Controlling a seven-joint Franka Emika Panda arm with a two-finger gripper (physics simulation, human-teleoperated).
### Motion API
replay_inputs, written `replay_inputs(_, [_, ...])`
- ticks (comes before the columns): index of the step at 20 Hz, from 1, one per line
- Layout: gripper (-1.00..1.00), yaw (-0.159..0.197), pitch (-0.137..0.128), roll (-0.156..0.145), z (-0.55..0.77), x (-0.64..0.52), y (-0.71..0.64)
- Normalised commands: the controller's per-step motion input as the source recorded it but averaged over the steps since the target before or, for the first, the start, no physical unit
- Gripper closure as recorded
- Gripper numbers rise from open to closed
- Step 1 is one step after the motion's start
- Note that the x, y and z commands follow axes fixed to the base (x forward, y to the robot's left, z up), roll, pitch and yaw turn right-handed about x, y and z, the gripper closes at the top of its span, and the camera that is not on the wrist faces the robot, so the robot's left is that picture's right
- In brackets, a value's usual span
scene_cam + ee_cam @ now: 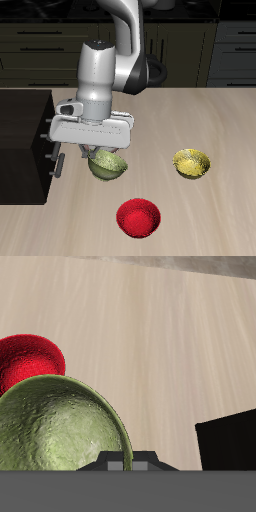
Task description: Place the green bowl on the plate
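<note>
a: exterior view. the arm's two-finger gripper [93,153] looks clamped on the rim of the small olive-green bowl [108,164], apparently held tilted just off the wooden table [200,120]. shiny red bowl [138,217] is nearer the front edge, yellow bowl [192,162] off to the side.

b: plate?

a: partly visible behind the green bowl. risk: thin rim grip, bowl could slip or swing.

b: wrist view?

a: green bowl [60,426] fills the lower left, red bowl [30,359] just behind, black box [230,441] close. could clip either one.
</note>
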Motion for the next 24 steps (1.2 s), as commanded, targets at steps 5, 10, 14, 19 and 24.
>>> replay_inputs(5, [1.00,0.008,0.009,0.019,-0.01,-0.27,0.03])
replay_inputs(10, [1.00,0.000,0.006,-0.004,-0.05,-0.21,-0.04])
replay_inputs(14, [1.00,0.017,-0.004,0.005,0.01,-0.35,-0.02])
replay_inputs(19, [1.00,0.019,-0.001,0.001,-0.04,-0.26,0.04])
replay_inputs(24, [1.00,0.039,-0.012,0.025,0.02,-0.43,0.20])
